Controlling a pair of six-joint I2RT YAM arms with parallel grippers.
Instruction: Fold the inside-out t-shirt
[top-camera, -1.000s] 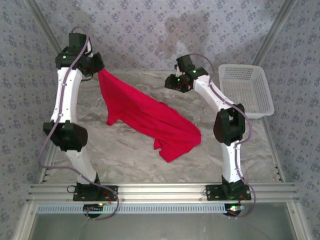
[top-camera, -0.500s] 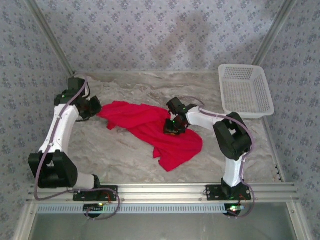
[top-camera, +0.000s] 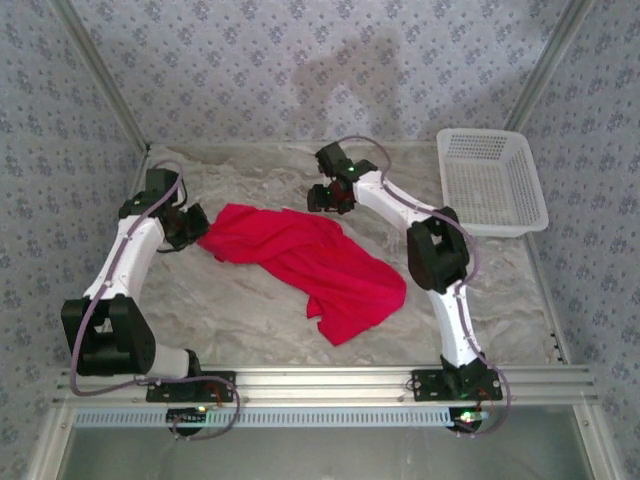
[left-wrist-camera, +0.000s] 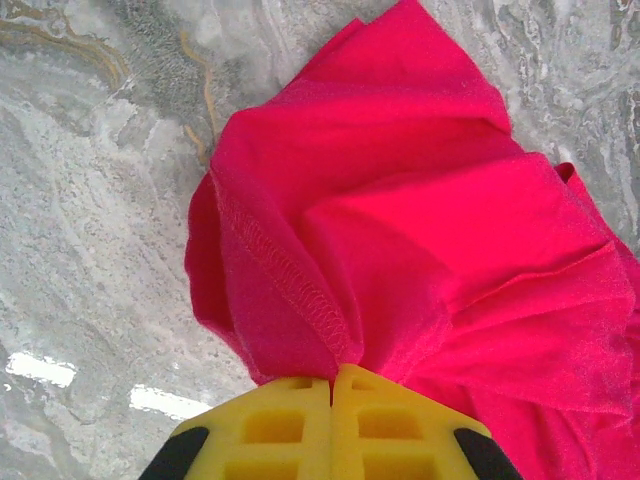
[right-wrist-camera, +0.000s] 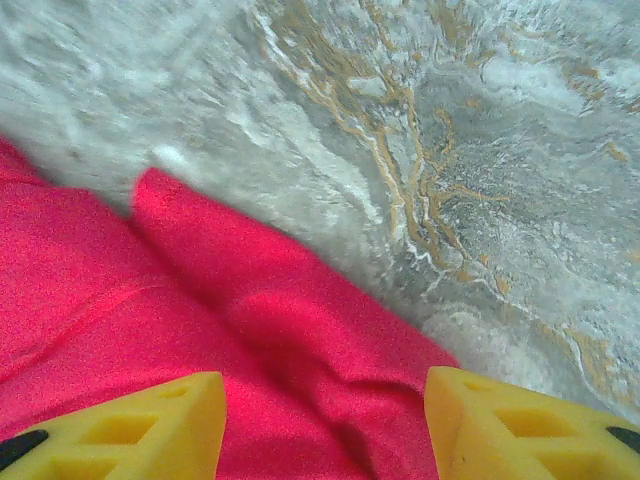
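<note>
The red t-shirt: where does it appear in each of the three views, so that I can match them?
Top external: the red t-shirt lies crumpled across the middle of the marbled table, its left end at the left hand.
Left wrist: centre and right, a bunch pinched in the shut left hand.
Right wrist: lower left, under the open right hand.
Shared landmark: the marbled table, grey with tan veins.

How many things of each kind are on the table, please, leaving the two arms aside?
red t-shirt: 1
white plastic basket: 1
Total: 2
</note>
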